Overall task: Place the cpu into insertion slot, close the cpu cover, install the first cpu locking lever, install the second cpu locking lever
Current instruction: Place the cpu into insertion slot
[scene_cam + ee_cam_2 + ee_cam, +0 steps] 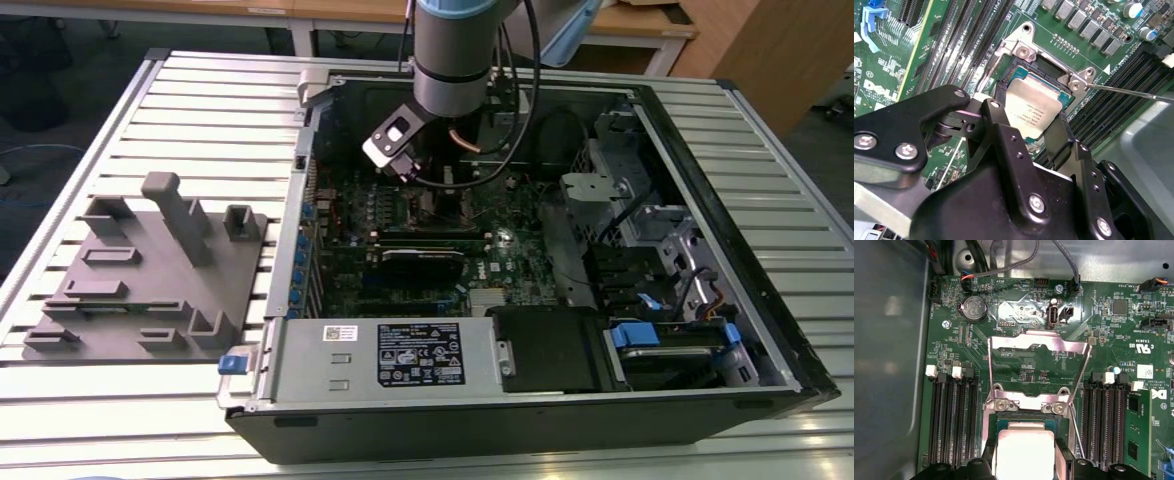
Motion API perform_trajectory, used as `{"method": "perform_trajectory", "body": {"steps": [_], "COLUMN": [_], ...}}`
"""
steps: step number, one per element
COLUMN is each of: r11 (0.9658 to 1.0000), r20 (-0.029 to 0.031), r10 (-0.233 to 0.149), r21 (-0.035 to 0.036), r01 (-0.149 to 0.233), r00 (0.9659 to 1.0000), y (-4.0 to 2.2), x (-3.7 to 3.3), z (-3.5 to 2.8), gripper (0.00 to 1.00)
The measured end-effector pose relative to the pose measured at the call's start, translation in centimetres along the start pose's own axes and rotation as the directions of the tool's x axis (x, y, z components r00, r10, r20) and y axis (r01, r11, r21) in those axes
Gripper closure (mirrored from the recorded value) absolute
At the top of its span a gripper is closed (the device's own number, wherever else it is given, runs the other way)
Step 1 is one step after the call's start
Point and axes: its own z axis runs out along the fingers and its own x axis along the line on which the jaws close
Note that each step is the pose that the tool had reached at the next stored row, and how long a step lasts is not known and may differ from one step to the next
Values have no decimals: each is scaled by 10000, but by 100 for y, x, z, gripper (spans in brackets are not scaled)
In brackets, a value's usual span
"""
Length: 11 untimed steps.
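Walled-in board (954, 340): cpu (1036, 107) in gripper (1030, 120), perhaps over insertion slot (1046, 64)

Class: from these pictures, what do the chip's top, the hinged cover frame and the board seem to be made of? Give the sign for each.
The chip: metal top, probably, with a dull silver-tan brushed sheen. The cover frame: thin bare sheet metal, likely steel; bright and mirror-like. The board: seemingly rigid laminate under glossy green coating, with fine traces.
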Motion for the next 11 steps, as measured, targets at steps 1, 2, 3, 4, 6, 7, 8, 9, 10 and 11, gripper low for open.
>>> {"method": "perform_trajectory", "body": {"steps": [1,2,3,4,6,7,8,9,10,11], "r11": [10000,10000,10000,10000,10000,10000,10000,10000,10000,10000], "r20": [0,1,1,0,0,-4,-3,-1,0,1], "r10": [0,0,0,0,-1,0,0,0,0,0], "r21": [0,1,1,0,0,-3,-2,-1,0,1], "r01": [0,0,0,0,1,0,0,0,0,0], "r00": [10000,10000,10000,10000,10000,10000,10000,10000,10000,10000], "y": [0,0,0,0,-1,-1,-2,-2,-3,-3], "x": [0,0,0,0,0,0,0,0,-1,-1], "z": [3,5,6,7,8,13,17,20,22,22], "gripper": [46,46,46,46,46,46,46,46,46,46]}}
